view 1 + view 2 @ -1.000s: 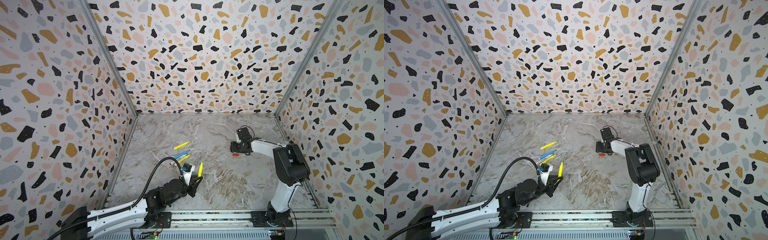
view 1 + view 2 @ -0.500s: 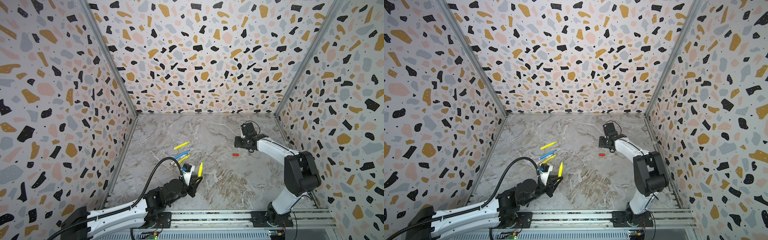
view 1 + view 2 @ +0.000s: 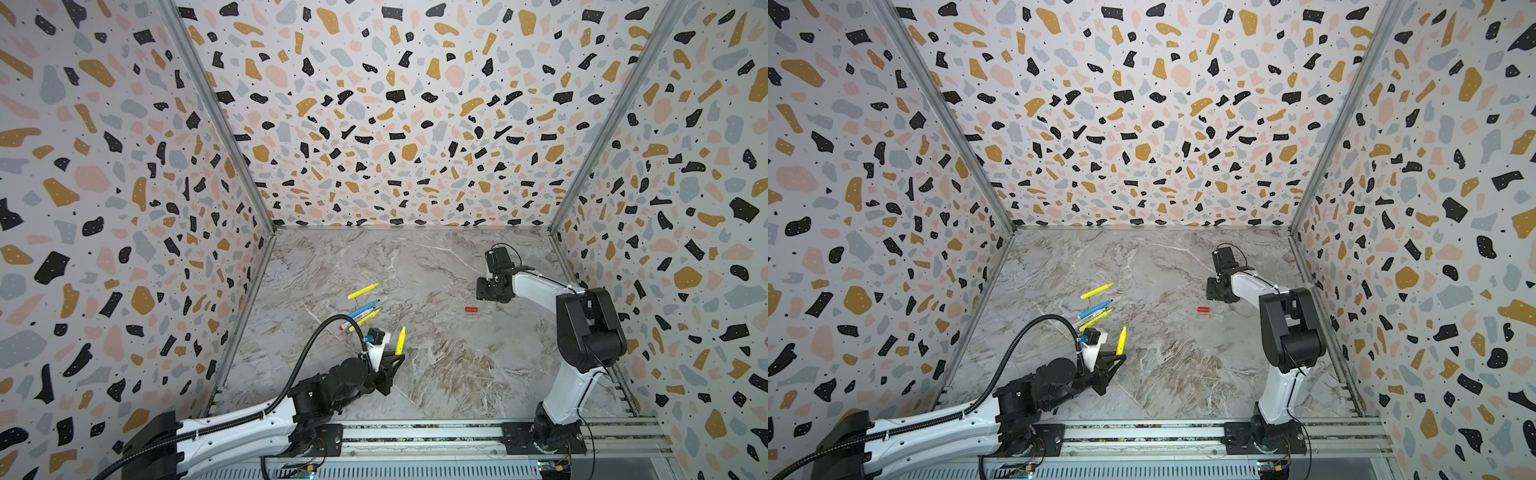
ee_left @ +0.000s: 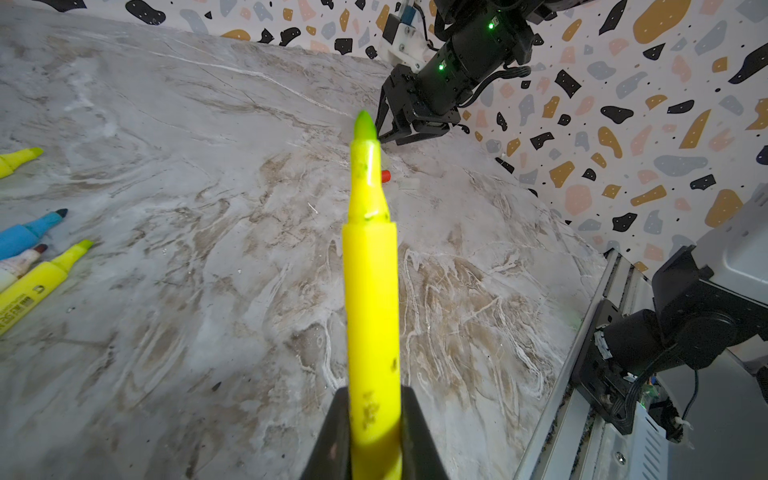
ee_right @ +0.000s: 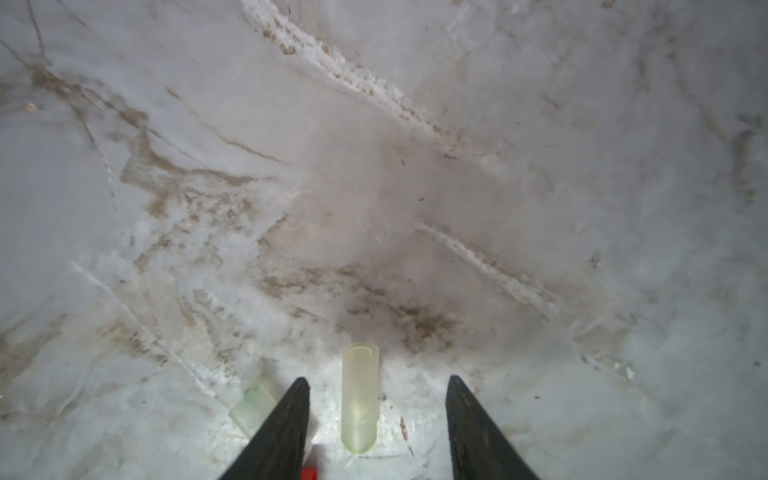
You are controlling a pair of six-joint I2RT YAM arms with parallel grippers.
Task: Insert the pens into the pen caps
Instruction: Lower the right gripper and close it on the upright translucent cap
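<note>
My left gripper (image 3: 397, 358) (image 3: 1118, 360) (image 4: 374, 391) is shut on a yellow pen (image 3: 400, 337) (image 4: 371, 291), held tip up above the front left of the table. Three more pens lie behind it: a yellow one (image 3: 363, 291), a blue one (image 3: 366, 309) and another yellow one (image 3: 369, 318), with a white red-ended pen (image 4: 18, 266) beside them. My right gripper (image 3: 485, 293) (image 5: 378, 380) is open, low over the table. A pale clear cap (image 5: 360, 399) lies between its fingers with a gap on each side. A second clear cap (image 5: 252, 405) and the red cap (image 3: 471, 309) (image 5: 309, 473) lie just outside.
Patterned walls (image 3: 395, 124) close in the marble table (image 3: 436, 374) on three sides. A metal rail (image 3: 415, 432) with both arm bases runs along the front edge. The left arm's black cable (image 3: 320, 336) arcs over the table near the loose pens.
My right gripper has shifted a little right and back from the red cap, settled over a clear cap, and its jaws have narrowed. The left gripper and its pen have not moved.
</note>
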